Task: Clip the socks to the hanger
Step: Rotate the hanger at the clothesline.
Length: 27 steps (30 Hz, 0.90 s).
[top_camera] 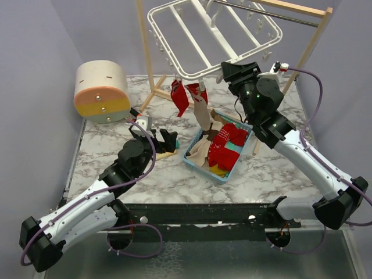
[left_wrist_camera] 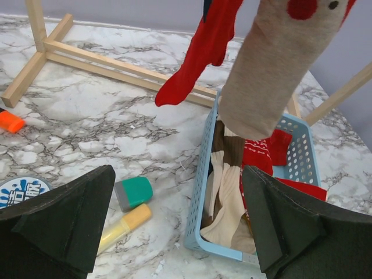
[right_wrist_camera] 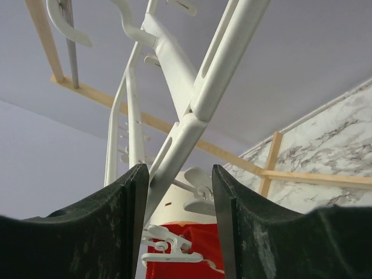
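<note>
The white hanger [top_camera: 215, 29] hangs tilted from the wooden stand [top_camera: 145, 52]. A red sock [top_camera: 180, 97] and a beige sock with red marks [top_camera: 200, 107] dangle from its clips. More socks [top_camera: 224, 145], red and beige, lie in the light-blue basket [top_camera: 195, 158]. My right gripper [top_camera: 228, 71] is raised to the hanger's near edge. In the right wrist view its jaws [right_wrist_camera: 177, 174] stand apart, with a hanger bar [right_wrist_camera: 174, 148] and a white clip [right_wrist_camera: 200, 197] between them. My left gripper [left_wrist_camera: 177, 221] is open and empty, raised well over the table beside the basket's [left_wrist_camera: 203, 192] left wall.
A green-capped piece [left_wrist_camera: 132, 192] and a yellow marker [left_wrist_camera: 125, 226] lie on the marble under the left fingers. An orange item [left_wrist_camera: 10, 122] lies further left. The stand's wooden foot [left_wrist_camera: 116, 67] crosses the back. A rounded cream, orange and yellow box [top_camera: 102, 92] sits at the back left.
</note>
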Each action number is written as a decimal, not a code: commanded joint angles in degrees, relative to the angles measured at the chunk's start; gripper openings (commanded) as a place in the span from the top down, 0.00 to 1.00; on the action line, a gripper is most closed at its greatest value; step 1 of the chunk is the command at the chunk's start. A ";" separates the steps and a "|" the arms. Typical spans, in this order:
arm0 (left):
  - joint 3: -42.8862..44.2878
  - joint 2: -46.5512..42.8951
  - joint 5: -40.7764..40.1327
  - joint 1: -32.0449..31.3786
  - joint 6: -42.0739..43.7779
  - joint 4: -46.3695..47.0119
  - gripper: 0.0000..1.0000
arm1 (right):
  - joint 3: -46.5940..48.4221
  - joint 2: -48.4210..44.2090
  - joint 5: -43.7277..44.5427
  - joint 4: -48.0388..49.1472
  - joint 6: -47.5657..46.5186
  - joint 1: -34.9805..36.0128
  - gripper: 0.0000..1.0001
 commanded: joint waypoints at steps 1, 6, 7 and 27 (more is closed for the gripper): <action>-1.00 -1.18 -1.66 0.13 -0.28 1.38 0.03 | 1.27 1.80 -2.48 5.26 2.16 -0.18 0.51; -1.25 -1.15 -1.71 0.13 -0.28 1.67 0.03 | -0.77 2.87 -5.68 9.47 5.44 -0.13 0.63; -1.27 -1.10 -1.69 0.13 -0.28 1.67 0.03 | -0.86 3.02 -6.32 9.64 6.03 -0.13 0.63; 2.72 -3.19 -6.95 0.13 1.28 0.02 0.04 | 1.47 7.73 -22.74 11.55 6.54 1.98 0.39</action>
